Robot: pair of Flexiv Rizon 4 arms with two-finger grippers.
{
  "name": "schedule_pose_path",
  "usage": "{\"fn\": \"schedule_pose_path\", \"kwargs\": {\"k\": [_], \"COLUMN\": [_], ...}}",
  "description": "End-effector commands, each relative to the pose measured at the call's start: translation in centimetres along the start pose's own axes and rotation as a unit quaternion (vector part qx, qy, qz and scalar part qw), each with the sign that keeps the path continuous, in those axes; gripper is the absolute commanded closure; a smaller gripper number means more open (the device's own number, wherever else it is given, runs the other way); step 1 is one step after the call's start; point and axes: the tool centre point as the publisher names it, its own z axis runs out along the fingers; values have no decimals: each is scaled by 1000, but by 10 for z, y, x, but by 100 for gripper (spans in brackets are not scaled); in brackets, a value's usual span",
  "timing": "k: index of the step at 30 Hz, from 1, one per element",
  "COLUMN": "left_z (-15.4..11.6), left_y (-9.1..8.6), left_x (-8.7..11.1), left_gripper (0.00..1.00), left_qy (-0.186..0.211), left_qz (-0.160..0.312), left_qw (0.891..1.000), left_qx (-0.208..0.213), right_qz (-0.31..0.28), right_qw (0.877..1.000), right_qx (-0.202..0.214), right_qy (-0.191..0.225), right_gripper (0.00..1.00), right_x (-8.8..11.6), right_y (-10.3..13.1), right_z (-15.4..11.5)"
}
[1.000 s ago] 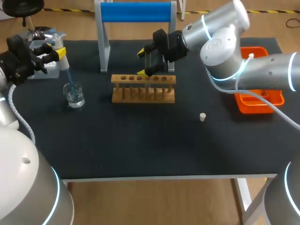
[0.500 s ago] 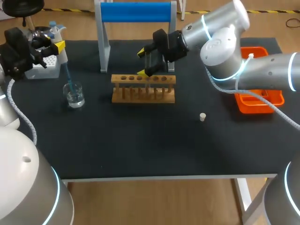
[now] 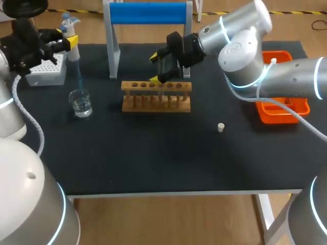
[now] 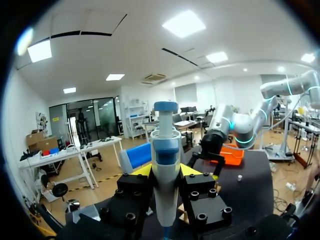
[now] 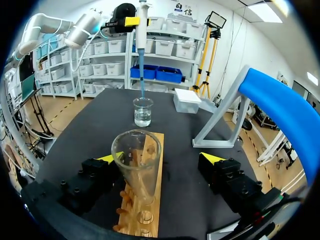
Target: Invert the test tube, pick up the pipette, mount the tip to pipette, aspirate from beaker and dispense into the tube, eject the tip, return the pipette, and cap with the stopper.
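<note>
My left gripper (image 3: 68,43) is at the table's far left, shut on the white and blue pipette (image 3: 68,29) (image 4: 165,170). The pipette's blue tip (image 3: 77,71) (image 5: 142,80) points down, its end just over the mouth of the glass beaker (image 3: 80,103) (image 5: 143,111), which holds clear liquid. The wooden tube rack (image 3: 156,96) stands mid-table. A clear test tube (image 5: 137,165) stands mouth up in the rack (image 5: 150,200). My right gripper (image 3: 162,67) (image 5: 160,159) is open with the tube between its fingers, nearer one of them. A small white stopper (image 3: 220,127) lies to the right of the rack.
A white tip box (image 3: 46,69) sits behind the beaker at the far left. A stand with a blue top bar (image 3: 148,13) rises behind the rack. An orange tray (image 3: 283,109) lies at the right edge, under my right arm.
My left arm has lifted the pipette up and back, drawing the blue tip out of the beaker. My right arm and the test tube have not moved.
</note>
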Motion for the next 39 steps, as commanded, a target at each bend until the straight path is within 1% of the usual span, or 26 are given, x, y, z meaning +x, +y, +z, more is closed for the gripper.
{"fn": "schedule_pose_path", "kwargs": {"k": [1,10,13,14,16,17,19,20,22,23,24,32,37,39], "left_z": [10,28,36,38,43,45,49,50,54,56,59,79,96,103], "left_y": [-13,-41,-50,-52,-59,-62,-70,-72,-80,-84,-87,-112,-127,-132], "left_x": [-3,3,7,8,10,11,15,15,19,20,21,33,43,46], "left_gripper": [100,100,100,100,100,100,100,100,100,100,100,100,100,100], "left_qy": [9,32,44,46,55,54,63,61,67,65,72,95,116,123], "left_qz": [3,9,0,-3,-14,-17,-28,-33,-29,-34,-36,-34,-25,-28], "left_qw": [1000,999,999,999,998,998,997,997,997,997,997,995,993,992], "left_qx": [-17,-25,-21,-25,-18,-24,-17,-25,-21,-30,-22,-19,-8,-3], "right_qz": [0,0,0,0,0,0,0,0,0,0,0,0,0,0], "right_qw": [1000,1000,1000,1000,1000,1000,1000,1000,1000,1000,1000,1000,1000,1000], "right_qx": [2,2,2,2,2,2,2,2,2,2,2,2,2,2], "right_qy": [2,2,2,2,2,2,2,2,2,2,2,2,2,2], "right_gripper": [0,0,0,0,0,0,0,0,0,0,0,0,0,0], "right_x": [-1,-1,-1,-1,-1,-1,-1,-1,-1,-1,-1,-1,-1,-1], "right_y": [0,0,0,0,0,0,0,0,0,0,0,0,0,0], "right_z": [-1,-1,-1,-1,-1,-1,-1,-1,-1,-1,-1,-1,-1,-1]}}
